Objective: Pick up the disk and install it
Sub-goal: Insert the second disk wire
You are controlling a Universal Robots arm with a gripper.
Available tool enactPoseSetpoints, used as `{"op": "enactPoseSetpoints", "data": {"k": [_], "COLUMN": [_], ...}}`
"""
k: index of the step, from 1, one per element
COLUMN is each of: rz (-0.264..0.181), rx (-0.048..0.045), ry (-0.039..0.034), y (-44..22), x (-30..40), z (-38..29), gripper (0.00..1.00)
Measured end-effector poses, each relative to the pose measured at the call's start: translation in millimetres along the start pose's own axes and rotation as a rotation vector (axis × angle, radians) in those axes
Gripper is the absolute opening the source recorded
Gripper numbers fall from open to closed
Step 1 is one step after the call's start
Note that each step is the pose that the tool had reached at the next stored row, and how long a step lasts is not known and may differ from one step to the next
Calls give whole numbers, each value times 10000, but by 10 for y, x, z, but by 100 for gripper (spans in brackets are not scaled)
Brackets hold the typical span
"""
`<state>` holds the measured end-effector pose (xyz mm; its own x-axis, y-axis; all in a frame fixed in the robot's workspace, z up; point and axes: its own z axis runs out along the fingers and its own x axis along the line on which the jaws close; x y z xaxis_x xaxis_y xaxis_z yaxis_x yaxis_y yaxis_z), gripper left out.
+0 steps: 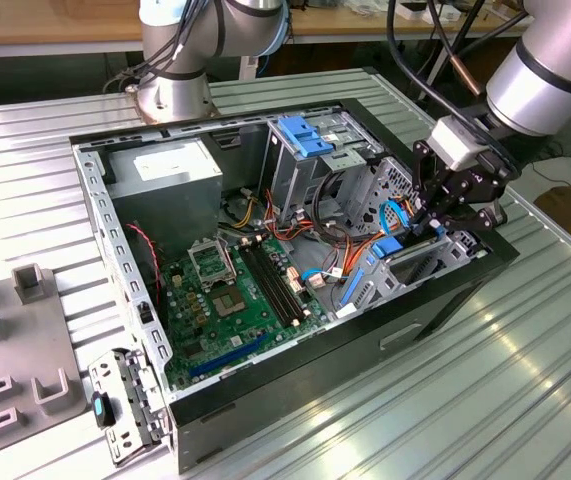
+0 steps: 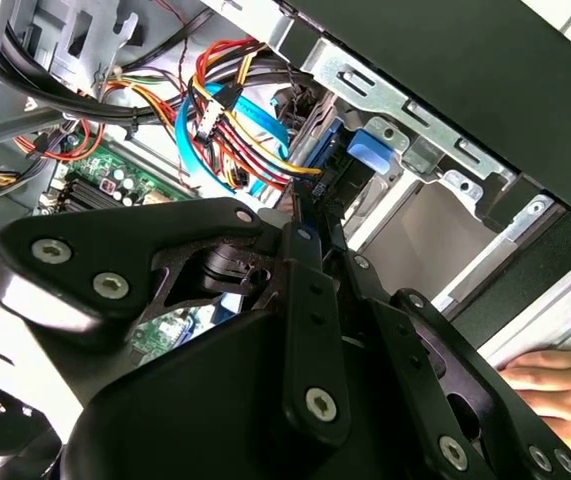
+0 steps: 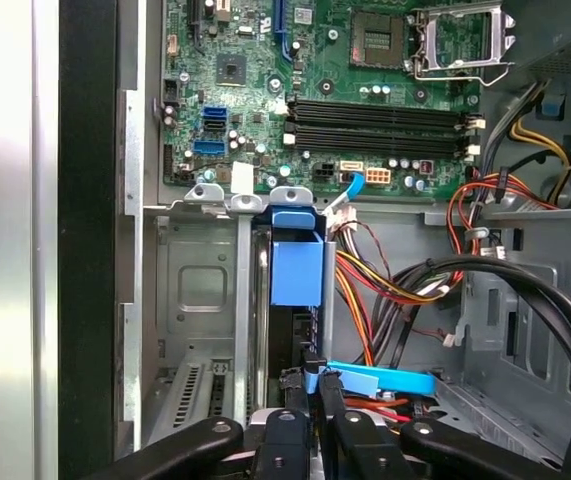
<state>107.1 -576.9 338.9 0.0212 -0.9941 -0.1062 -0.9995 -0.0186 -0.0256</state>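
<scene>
Ribbed metal table [image 1: 525, 330] under open computer case [image 1: 435, 310]. At case's three o'clock in the exterior view, gripper [image 1: 433, 222] narrow, seemingly pinching the disk [image 3: 287, 335], edge-on in drive cage [image 3: 195, 290]. Keep square to cage walls; press straight, clear of cables [image 3: 385, 290].

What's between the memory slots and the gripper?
A tangle of coloured cables, seen in the exterior view, separates the memory slots from the gripper.
</scene>
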Motion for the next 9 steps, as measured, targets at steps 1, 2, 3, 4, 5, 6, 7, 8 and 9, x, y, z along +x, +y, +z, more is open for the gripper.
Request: {"op": "enactPoseSetpoints", "data": {"k": [1, 2, 3, 4, 5, 6, 7, 8, 9], "rz": [0, 0, 0, 0, 0, -1, -1, -1, 0], "rx": [0, 0, 0, 0, 0, 5, 3, 2, 3], "ry": [-5, -7, -7, -9, -15, -45, -39, -23, -27], "y": [0, 0, 0, 0, 0, -1, -1, -1, -1], "x": [2, 4, 6, 6, 5, 4, 4, 1, 0], "z": [8, 10, 11, 11, 13, 19, 11, -20, -28], "gripper": [16, 16, 16, 16, 16, 17, 17, 23, 23]}}
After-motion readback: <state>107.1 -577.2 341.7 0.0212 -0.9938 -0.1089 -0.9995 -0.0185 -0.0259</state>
